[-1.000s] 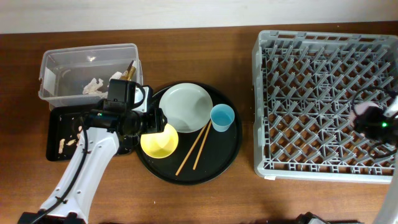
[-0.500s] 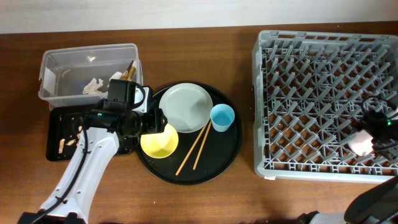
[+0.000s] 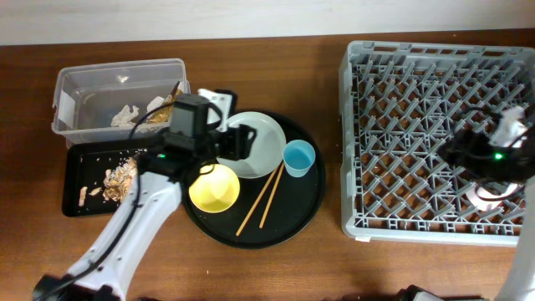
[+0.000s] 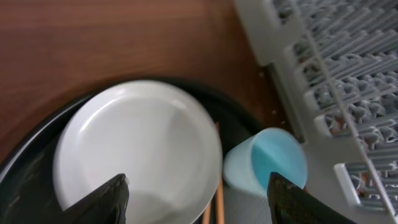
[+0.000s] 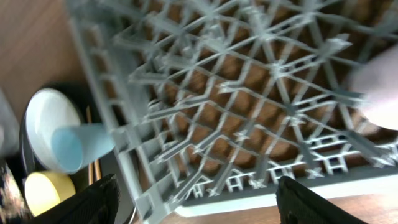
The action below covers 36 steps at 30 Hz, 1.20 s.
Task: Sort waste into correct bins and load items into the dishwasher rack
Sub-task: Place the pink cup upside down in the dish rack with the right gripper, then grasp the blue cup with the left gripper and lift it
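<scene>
Although the right arm covers part of it, the grey dishwasher rack (image 3: 401, 100) fills your right side of the table, and the pink cup (image 3: 487, 194) sits inside it near the front right corner, half hidden under the arm. Your right gripper (image 5: 196, 205) hangs above the rack's lattice with its fingers spread wide and nothing between them; the pink cup shows off to the right in that wrist view, apart from both fingers. Left of the rack lies the round black tray (image 3: 292, 217), carrying the rest of the dishes. Beyond its left edge, the clear tub (image 3: 117, 67) holds crumpled white paper (image 3: 125, 115), and the shallow black tray (image 3: 71, 180) in front of it holds brownish food scraps (image 3: 121, 176). On the round tray, the pale plate (image 3: 269, 142) sits at the back; your left gripper (image 4: 199, 202) hovers over it, jaws wide apart and empty. The yellow bowl (image 3: 214, 189) sits at the plate's front left edge, the blue cup (image 3: 298, 158) just beside the plate's right edge, and the chopsticks (image 3: 261, 201) lie slanted between bowl and cup.
</scene>
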### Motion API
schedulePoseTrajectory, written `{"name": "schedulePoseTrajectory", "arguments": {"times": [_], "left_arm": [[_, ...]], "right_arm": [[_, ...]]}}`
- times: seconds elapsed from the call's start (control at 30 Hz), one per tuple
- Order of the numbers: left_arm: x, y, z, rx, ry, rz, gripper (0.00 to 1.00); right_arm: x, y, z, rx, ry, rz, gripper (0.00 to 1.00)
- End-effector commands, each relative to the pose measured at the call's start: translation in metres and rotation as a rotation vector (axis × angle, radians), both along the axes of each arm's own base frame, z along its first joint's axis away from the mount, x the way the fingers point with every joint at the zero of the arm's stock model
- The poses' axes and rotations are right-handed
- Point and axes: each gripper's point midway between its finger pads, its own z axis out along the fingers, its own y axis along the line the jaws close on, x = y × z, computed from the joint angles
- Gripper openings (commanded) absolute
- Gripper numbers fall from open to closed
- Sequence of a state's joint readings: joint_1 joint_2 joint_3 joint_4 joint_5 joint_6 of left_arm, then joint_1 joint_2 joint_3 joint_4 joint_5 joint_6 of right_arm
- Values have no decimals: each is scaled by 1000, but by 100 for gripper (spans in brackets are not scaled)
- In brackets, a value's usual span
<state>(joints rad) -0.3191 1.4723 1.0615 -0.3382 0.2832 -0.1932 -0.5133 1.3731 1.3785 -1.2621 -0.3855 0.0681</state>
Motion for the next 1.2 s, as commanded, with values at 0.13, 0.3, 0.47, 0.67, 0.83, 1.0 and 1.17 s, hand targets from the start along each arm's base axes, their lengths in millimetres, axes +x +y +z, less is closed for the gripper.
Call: {"name": "schedulePoseTrajectory", "arguments": {"times": [0.13,0.3,0.47,0.67,0.83,1.0,1.17], "left_arm": [[1,-73,-55,14,21,-167,71],[-2,-94,-86,27,49,-211,70],[-6,-93,-112,54,109,-214,45],[-14,-88,-120,74,157,-213,5],[-16,-88,-109,41,170,-196,1],[-18,-79,-51,-182,203,-179,1],[-28,-56,3,-540,339,-270,1]], "right_arm": [[6,45,5,-71,10,182,84],[7,53,3,-86,17,215,84],[7,53,3,-86,18,215,86],[7,53,3,-87,18,215,87],[5,45,0,-131,43,199,91],[5,45,-1,-127,47,199,97],[14,90,8,74,-78,429,97]]}}
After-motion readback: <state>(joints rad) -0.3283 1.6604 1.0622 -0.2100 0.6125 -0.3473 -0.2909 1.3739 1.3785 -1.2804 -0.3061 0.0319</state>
